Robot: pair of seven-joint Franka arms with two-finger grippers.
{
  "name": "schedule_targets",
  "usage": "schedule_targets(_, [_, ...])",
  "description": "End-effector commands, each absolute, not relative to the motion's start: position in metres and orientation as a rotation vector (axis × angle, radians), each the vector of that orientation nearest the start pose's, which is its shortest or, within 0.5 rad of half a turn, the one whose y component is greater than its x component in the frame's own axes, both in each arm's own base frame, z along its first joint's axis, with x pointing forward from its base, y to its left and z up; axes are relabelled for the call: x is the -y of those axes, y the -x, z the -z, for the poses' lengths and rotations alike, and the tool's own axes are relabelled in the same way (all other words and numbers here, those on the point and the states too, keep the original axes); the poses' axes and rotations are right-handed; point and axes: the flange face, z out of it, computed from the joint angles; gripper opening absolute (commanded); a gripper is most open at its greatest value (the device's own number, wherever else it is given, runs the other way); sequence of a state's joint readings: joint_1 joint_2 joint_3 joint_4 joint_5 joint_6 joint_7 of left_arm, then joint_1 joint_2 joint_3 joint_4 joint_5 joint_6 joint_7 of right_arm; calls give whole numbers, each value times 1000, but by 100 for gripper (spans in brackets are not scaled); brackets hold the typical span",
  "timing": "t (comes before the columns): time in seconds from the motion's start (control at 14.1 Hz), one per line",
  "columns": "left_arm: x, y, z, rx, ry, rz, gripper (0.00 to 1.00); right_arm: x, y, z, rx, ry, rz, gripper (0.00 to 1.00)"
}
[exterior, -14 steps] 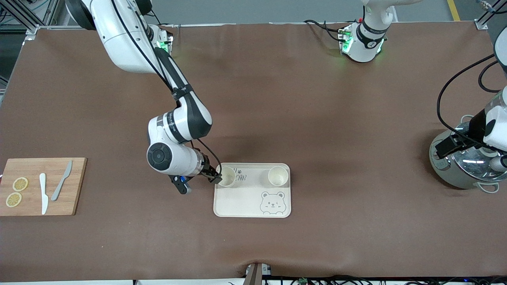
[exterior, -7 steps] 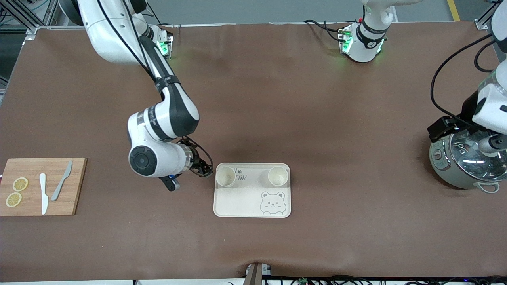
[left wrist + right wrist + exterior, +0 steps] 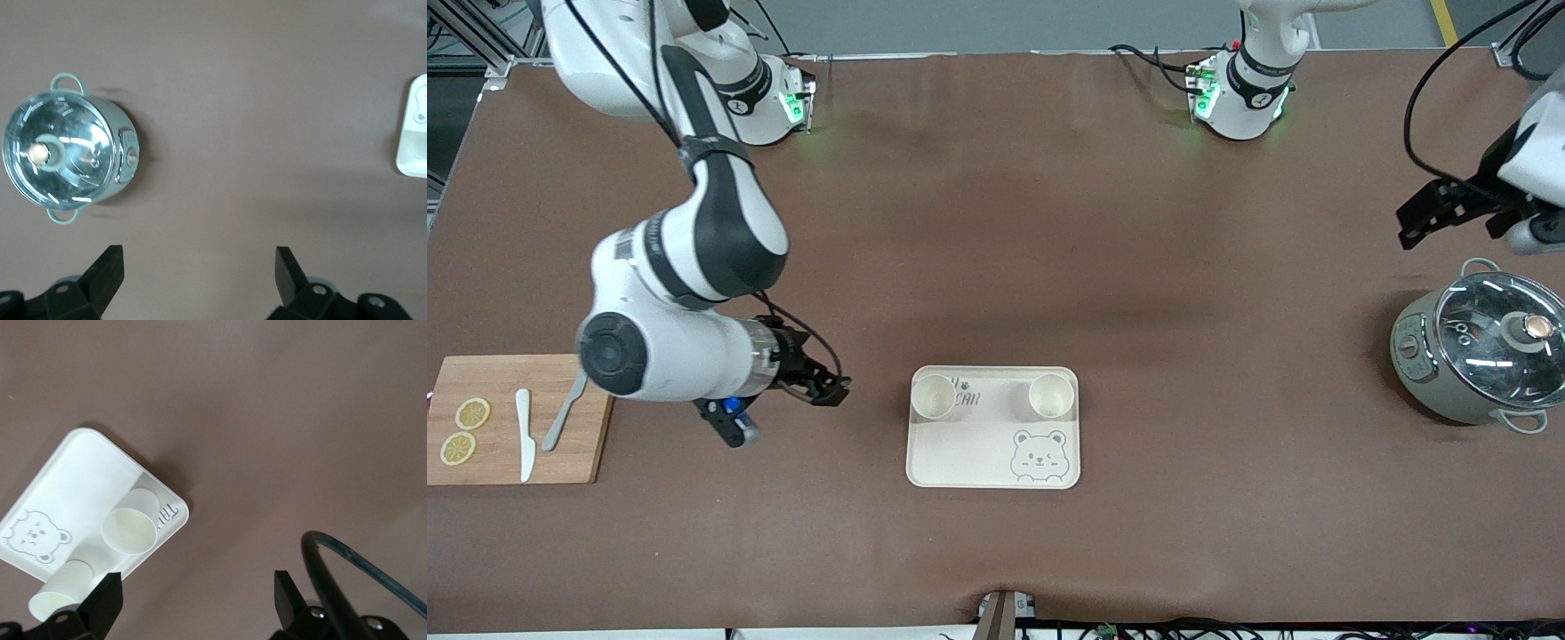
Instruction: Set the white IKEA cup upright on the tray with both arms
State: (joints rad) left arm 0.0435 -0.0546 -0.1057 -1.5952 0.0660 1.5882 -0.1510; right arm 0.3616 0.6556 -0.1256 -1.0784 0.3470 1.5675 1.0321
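Take the tray as your landmark. 2 white cups stand upright on it, both along its edge farther from the front camera: the first cup at the corner toward the right arm's end of the table, the second cup at the corner toward the left arm's end. The first cup partly covers the grey lettering; the bear drawing is clear of both.

The right gripper hangs over bare table beside the tray, toward the right arm's end, apart from the tray rim. Its fingers are spread and hold nothing; the right wrist view confirms the gap. The left gripper is well apart from the tray, over the table near the lidded pot, with its fingers also spread and empty.

Judged from this layout, placement appears complete. Check these risks:

1. Both cups sit close to the tray rim. Any nudge to the tray could tip 1 of them off the edge.
2. The right gripper is well higher than the first cup. A low sweep back toward the tray could knock it over.
3. The left gripper is close to the pot. A low swing could strike the glass lid.
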Motion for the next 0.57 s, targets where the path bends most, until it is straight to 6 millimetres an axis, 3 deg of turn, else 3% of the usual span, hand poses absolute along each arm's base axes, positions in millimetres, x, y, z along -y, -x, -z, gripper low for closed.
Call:
schedule_targets(0.0, [22, -510, -649, 122, 3097, 84, 100, -187, -680, -497, -1144, 2784, -303, 100])
schedule_targets(0.14, [23, -506, -650, 116, 3095, 46, 100, -134, -676, -521, -1056, 2819, -263, 100])
schedule_targets(0.28, [30, -505, -652, 91, 3098, 39, 100, -105, -658, -548, -1007, 2829, -256, 100])
schedule_targets(0.5, [41, -505, -650, 72, 3095, 21, 100, -50, -630, -570, -864, 2854, -241, 100])
